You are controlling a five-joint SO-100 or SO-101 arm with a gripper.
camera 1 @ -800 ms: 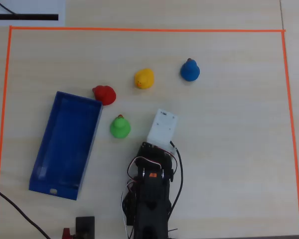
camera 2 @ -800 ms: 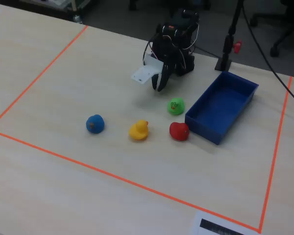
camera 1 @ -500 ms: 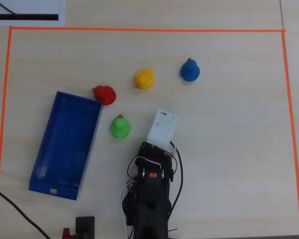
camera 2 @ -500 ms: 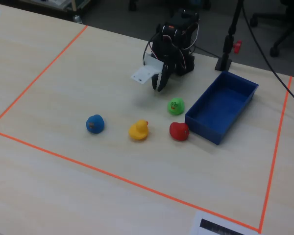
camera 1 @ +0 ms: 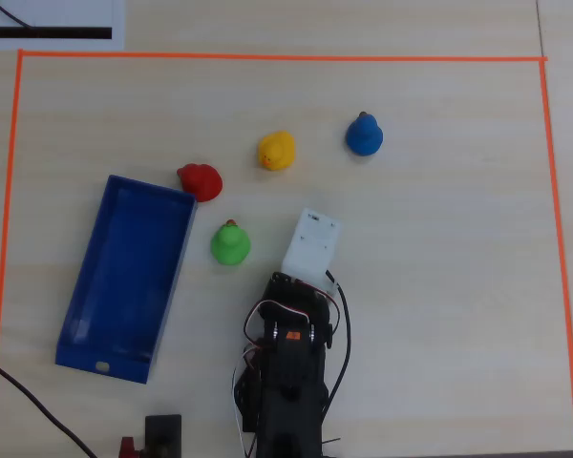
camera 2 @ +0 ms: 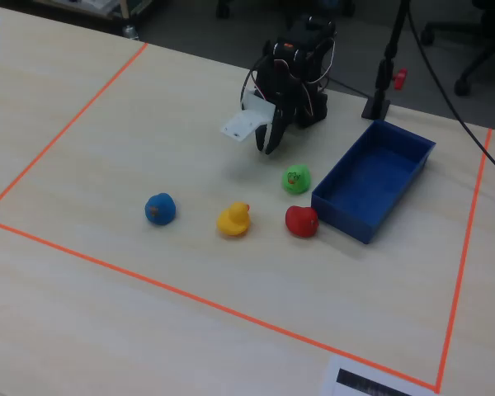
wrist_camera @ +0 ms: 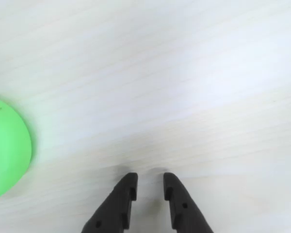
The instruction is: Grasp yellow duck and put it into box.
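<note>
In the overhead view I read, left to right: box, red duck, green duck, yellow duck on the table, apart from the box, blue duck. The gripper hangs empty, fingers slightly parted.

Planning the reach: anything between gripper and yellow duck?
Bare table. In the overhead view nothing lies between the gripper and the yellow duck; the green duck sits off to the left of that line.

Yellow duck, red duck, green duck and blue duck; blue box; pale wood-grain tabletop bordered by orange tape; black end effector.
</note>
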